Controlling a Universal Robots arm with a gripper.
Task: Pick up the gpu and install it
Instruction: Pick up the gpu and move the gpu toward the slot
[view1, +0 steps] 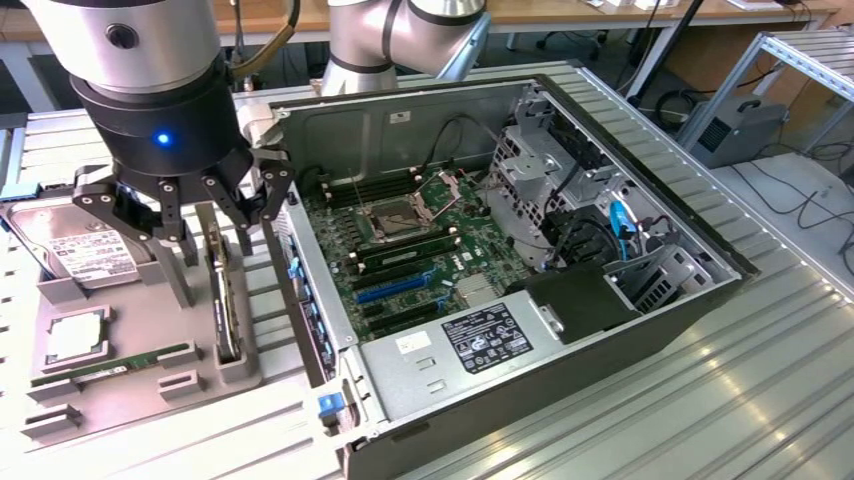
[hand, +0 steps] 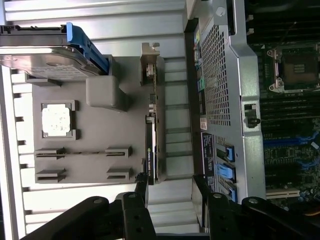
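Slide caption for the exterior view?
Open gripper hovers over the gpu, on edge in a grey tray beside the computer case.

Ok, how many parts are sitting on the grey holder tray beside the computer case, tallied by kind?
Hard drive: 1
CPU: 1
RAM stick: 1
gpu: 1
Total: 4

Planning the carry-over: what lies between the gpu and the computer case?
Only bare ribbed table: the wrist view shows the gpu on edge in its grey holder, then nothing else up to the computer case.
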